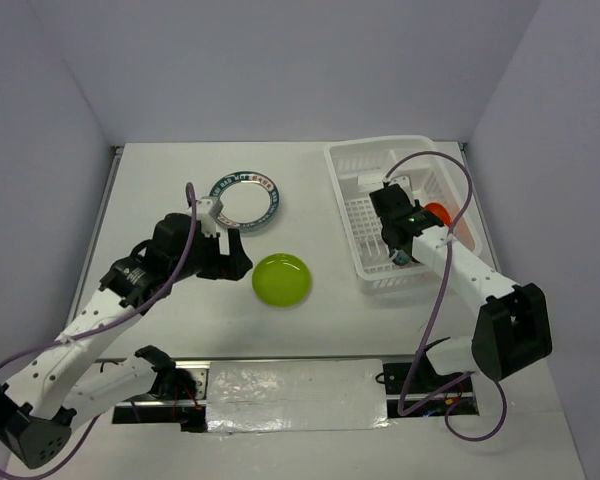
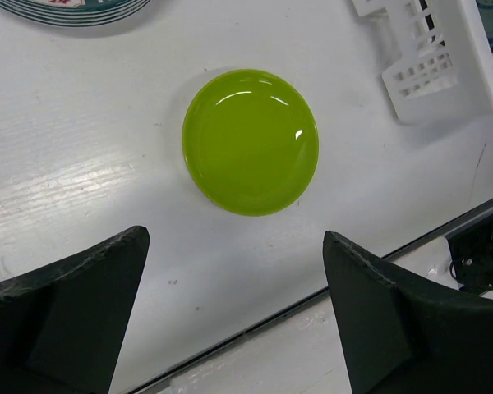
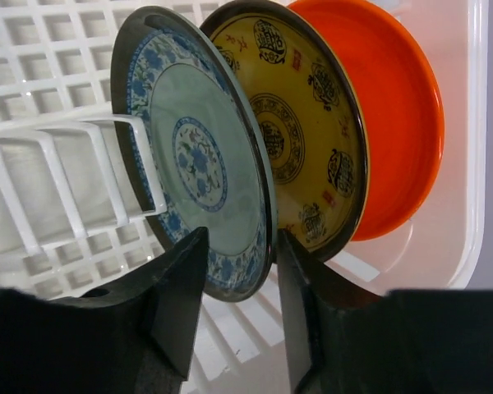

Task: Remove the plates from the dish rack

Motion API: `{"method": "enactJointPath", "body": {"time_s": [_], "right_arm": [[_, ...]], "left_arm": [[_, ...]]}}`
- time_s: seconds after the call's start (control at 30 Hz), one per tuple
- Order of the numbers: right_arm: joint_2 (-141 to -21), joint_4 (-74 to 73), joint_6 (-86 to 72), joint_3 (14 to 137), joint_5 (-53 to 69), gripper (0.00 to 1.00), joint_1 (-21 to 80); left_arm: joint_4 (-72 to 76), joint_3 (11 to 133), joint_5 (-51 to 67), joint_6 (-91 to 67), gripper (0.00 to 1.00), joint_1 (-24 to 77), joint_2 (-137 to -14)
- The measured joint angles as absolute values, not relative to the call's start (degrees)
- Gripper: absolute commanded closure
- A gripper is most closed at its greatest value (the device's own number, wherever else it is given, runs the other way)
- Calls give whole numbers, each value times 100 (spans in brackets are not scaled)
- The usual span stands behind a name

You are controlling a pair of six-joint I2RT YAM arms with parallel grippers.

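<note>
Three plates stand on edge in the white dish rack (image 3: 49,57): a blue-and-white patterned plate (image 3: 201,156), a yellow plate with dark emblems (image 3: 304,123) and an orange-red plate (image 3: 394,115). My right gripper (image 3: 241,238) reaches into the rack (image 1: 380,150), its fingers closing on the lower rim of the blue patterned plate. A lime green plate (image 2: 251,141) lies flat on the table (image 1: 282,279). A teal-rimmed plate (image 1: 245,199) lies flat behind it. My left gripper (image 2: 234,236) is open and empty, above the table just left of the lime plate.
The rack stands at the back right, close to the right wall. Its corner shows in the left wrist view (image 2: 427,66). The table's near edge, with a dark seam (image 2: 271,316), runs just below my left gripper. White rack tines (image 3: 82,180) stand left of the blue plate.
</note>
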State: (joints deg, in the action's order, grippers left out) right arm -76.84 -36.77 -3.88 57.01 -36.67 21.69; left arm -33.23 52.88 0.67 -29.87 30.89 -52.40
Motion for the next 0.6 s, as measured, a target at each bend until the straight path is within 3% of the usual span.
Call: {"method": "enactJointPath", "body": {"time_s": [0.37,0.5,0.6], "right_arm": [[-8007,-3199,1,5743,-4156,91,2145],[-8005,-3142,30,5774,-4139,100,2145],[-7996,-3135,30,5776,-4136,100,2150]], "left_arm": [[-3656,5111,189,-2689,0,3092,-5046],[-3669,5085,233,-2689,1,3094,-5035],[-3669,5083,246,-2689,0,3096,-4987]]}}
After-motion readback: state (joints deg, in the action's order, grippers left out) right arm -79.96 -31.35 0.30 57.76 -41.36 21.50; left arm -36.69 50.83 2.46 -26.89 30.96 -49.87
